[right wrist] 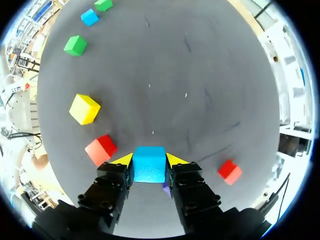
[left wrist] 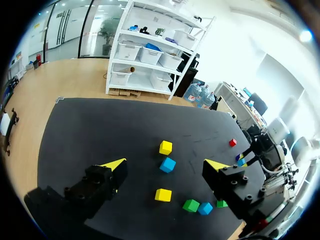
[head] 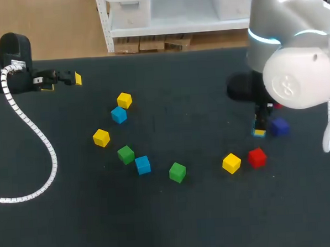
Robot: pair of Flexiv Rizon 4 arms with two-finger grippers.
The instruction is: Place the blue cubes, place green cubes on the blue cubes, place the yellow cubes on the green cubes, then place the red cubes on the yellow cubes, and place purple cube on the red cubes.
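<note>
The right hand (right wrist: 149, 159) grips a blue cube (right wrist: 149, 166) between both fingers, down close to the tabletop (head: 197, 99) and just beside a purple cube (head: 279, 127). A red cube (head: 257, 157) and a yellow cube (head: 231, 163) lie near. The left hand (left wrist: 165, 164) hovers wide open at the far left edge, to the left of the loose cubes (head: 125, 154) scattered mid-table.

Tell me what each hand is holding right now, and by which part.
The right hand is shut on a blue cube, pressing two opposite side faces. The left hand is open and holds nothing.
</note>
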